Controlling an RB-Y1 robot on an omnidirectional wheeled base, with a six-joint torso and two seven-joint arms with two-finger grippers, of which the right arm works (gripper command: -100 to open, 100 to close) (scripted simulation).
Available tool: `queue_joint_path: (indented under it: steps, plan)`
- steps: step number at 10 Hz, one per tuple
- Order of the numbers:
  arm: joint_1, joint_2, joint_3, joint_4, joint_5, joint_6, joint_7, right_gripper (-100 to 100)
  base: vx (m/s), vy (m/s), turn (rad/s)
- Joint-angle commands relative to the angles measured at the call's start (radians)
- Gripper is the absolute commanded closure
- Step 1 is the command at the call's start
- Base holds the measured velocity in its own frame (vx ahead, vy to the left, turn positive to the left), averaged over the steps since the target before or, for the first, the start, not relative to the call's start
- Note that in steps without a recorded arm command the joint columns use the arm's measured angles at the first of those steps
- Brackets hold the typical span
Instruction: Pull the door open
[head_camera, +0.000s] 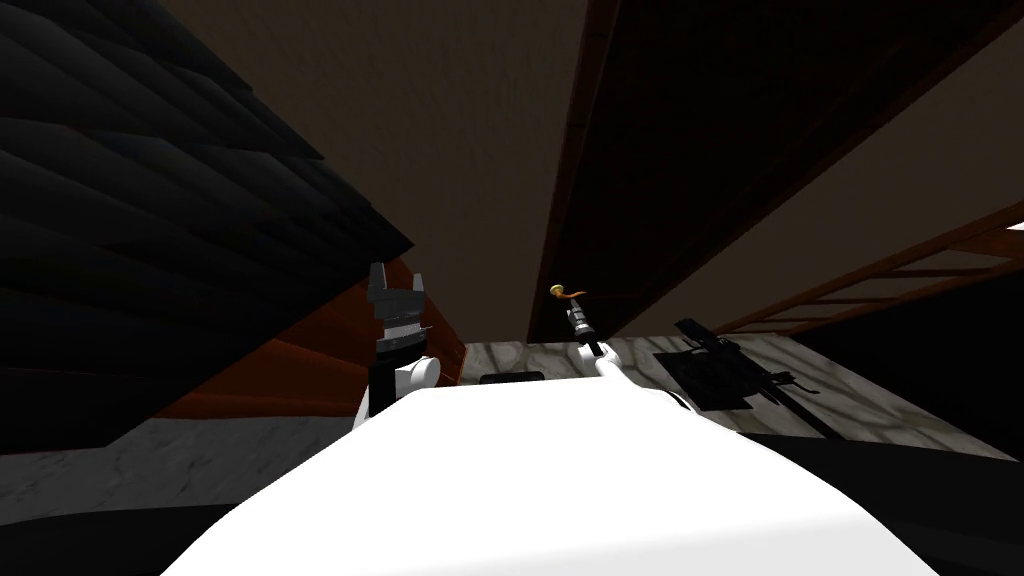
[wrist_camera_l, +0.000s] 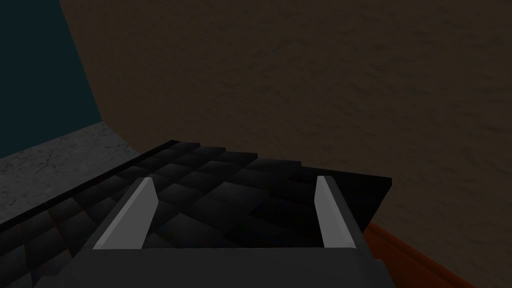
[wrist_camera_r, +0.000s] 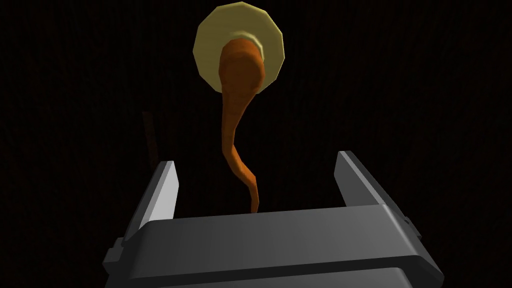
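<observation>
Door (head_camera: 690, 140), dark brown and apparently shut, awaits pulling: right gripper (wrist_camera_r: 256, 161) holds its fingers apart around the curved orange lever handle (wrist_camera_r: 234, 125), not yet clamped; left gripper (wrist_camera_l: 235, 179) idles, fingers apart.

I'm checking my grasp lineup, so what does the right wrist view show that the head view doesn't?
Right wrist alone: the right gripper open, with the orange lever handle ending between its fingers. Head alone: the left gripper raised near dark quilted furniture, the marbled floor, and the door's brown frame. Both: the lever handle and the right gripper.
</observation>
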Motion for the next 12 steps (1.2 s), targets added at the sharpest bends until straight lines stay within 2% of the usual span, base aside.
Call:
queue_joint_path:
  steps: [1, 3, 4, 5, 6, 7, 8, 12]
  plan:
    - [0.011, -0.027, -0.016, 0.023, -0.012, -0.022, -0.013, -100, 0.194, 0.068, 0.172]
    - [0.029, -0.062, -0.033, 0.038, -0.026, -0.042, -0.032, -100, 0.210, 0.058, 0.167]
    - [0.029, -0.062, -0.033, 0.038, -0.026, -0.042, -0.032, -100, 0.133, 0.034, 0.033]
    - [0.042, -0.087, -0.046, 0.049, -0.035, -0.056, -0.044, -100, 0.158, -0.002, 0.139]
    - [0.045, -0.092, -0.048, 0.052, -0.038, -0.060, -0.047, -100, 0.178, -0.029, 0.113]
    - [0.029, -0.090, -0.046, 0.068, -0.036, -0.059, -0.043, -100, 0.072, -0.016, 0.017]
    - [0.029, -0.090, -0.046, 0.068, -0.036, -0.059, -0.043, 100, -0.011, 0.002, -0.012]
    - [0.029, -0.090, -0.046, 0.068, -0.036, -0.059, -0.043, 100, -0.016, 0.001, -0.001]
